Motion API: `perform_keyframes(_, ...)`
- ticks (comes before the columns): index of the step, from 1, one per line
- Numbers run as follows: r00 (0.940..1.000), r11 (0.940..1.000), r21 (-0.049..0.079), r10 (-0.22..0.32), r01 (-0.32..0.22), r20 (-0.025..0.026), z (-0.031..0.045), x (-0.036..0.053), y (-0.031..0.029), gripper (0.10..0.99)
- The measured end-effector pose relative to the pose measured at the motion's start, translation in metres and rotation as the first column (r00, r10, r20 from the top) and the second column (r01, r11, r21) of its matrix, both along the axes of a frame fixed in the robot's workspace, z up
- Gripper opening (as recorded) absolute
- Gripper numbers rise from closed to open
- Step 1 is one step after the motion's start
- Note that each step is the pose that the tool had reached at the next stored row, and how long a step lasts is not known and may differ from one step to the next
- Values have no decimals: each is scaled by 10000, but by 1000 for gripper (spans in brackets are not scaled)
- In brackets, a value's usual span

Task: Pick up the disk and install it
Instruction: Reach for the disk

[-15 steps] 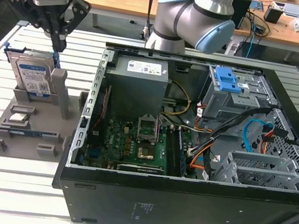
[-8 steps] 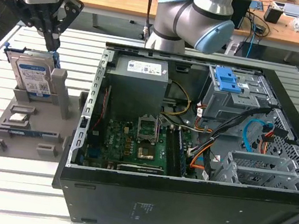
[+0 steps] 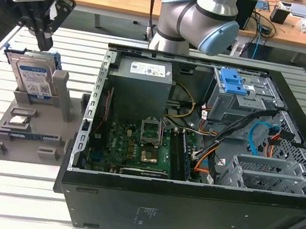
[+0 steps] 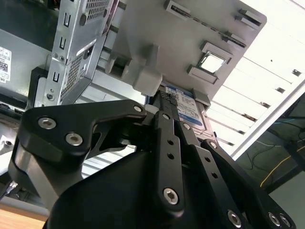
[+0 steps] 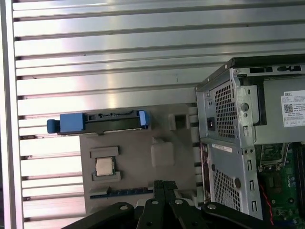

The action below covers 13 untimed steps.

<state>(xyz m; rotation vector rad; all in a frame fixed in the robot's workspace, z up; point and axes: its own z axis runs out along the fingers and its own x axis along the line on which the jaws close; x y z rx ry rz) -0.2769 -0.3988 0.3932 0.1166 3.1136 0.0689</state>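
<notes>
The disk (image 3: 33,79) stands on edge in a slot of the grey holder (image 3: 68,113) at the exterior view's left, silver with a blue-and-white label and a blue bracket. My gripper (image 3: 46,44) hangs just above the disk's top edge, its fingers drawn together to a point with nothing between them. In the first wrist view the disk (image 5: 97,123) appears edge-on with its blue bracket ends, beyond the closed fingertips (image 5: 163,185). In the second wrist view the fingertips (image 4: 169,99) sit close over the disk's label (image 4: 189,109).
An open computer case (image 3: 196,207) lies to the exterior view's right of the holder, with a grey power supply (image 3: 143,83), motherboard (image 3: 136,147) and blue drive-bay latch (image 3: 233,81). A processor chip (image 3: 19,122) and memory stick (image 3: 29,136) rest on the holder. The table (image 3: 4,195) is slatted metal.
</notes>
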Motion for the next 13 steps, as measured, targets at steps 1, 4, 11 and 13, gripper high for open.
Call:
perform_keyframes(1,10000,10000,0,0,0,-1,0,-22,0,106)
perform_keyframes(4,10000,10000,0,0,0,0,0,-72,0,106)
perform_keyframes(11,10000,10000,-14,1,-1,0,-2,-163,34,106)
perform_keyframes(13,10000,10000,-16,-1,1,-1,-4,-228,41,106)
